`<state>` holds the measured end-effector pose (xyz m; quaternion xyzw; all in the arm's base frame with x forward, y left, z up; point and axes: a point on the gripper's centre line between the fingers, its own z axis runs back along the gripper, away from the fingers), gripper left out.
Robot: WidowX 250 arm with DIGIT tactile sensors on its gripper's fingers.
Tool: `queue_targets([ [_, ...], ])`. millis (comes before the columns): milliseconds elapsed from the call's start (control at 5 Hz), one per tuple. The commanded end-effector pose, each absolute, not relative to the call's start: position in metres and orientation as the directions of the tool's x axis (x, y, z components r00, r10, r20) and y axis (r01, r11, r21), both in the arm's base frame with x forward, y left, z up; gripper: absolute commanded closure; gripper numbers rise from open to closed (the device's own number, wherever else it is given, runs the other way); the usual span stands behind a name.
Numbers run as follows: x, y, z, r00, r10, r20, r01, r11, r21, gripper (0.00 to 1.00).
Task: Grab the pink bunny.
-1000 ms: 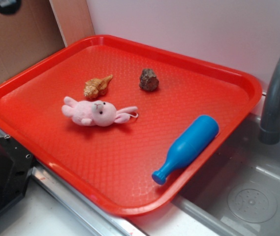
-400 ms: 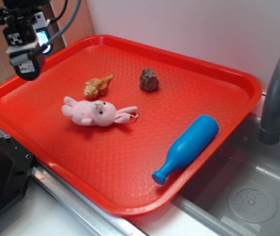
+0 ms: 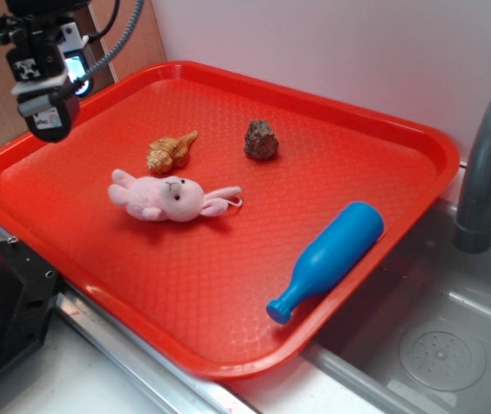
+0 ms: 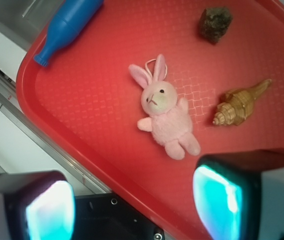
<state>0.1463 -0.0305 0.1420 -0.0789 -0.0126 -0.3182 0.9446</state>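
The pink bunny [image 3: 169,197] lies on its back in the left middle of the red tray [image 3: 228,293], ears and thin loop pointing right. From the wrist view the pink bunny [image 4: 165,114] sits ahead of the jaws, apart from them. My gripper [image 3: 48,116] hangs high over the tray's far left corner, well above and left of the bunny. In the wrist view the gripper [image 4: 134,205] is open, its two glowing pads spread wide with nothing between them.
A tan spiral seashell [image 3: 171,152] lies just behind the bunny. A dark rock [image 3: 261,140] sits farther back. A blue plastic bottle [image 3: 327,257] rests near the tray's right rim. A sink basin [image 3: 443,336] and grey faucet [image 3: 487,164] stand to the right.
One second ago the gripper was mostly out of the exterior view; it has come in at the upper left and barely shifted since. The bunny and other objects have not moved.
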Motion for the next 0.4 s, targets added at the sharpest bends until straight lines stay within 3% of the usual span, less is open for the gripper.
queue_targets([
  [0, 0.187, -0.018, 0.056, 0.757, -0.654, 0.008, 0.652, 0.754, -0.078, 0.0],
  [200, 0.184, -0.032, 0.023, 0.715, -0.697, -0.05, 0.689, 0.715, -0.118, 0.0],
])
